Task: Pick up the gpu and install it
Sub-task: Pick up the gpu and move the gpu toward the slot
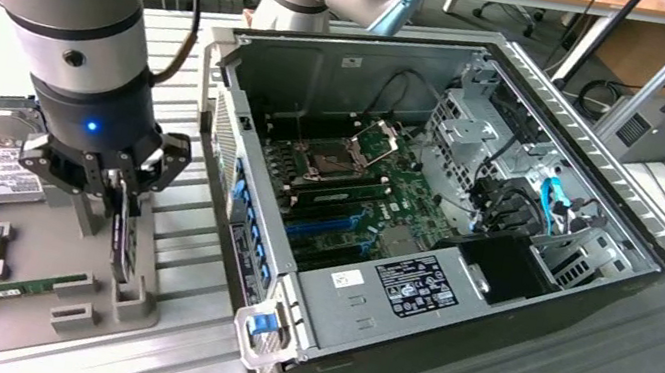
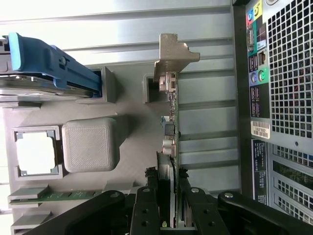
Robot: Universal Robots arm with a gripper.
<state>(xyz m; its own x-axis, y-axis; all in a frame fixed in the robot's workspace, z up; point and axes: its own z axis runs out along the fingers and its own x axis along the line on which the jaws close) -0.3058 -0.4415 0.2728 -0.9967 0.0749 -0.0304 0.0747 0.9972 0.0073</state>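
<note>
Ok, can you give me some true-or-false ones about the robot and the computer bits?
1. The gpu is already inside the computer case. False: it is held above the grey holder beside the case.
2. The gripper has the gpu between its fingers. True.
3. The computer case is open, so you can see its insides. True.
4. The gripper is holding the green RAM stick. False: the stick lies in the grey holder.

gpu [image 1: 127, 259] held above tray [image 1: 33, 238], computer case [image 1: 348, 301] beside tray
</note>
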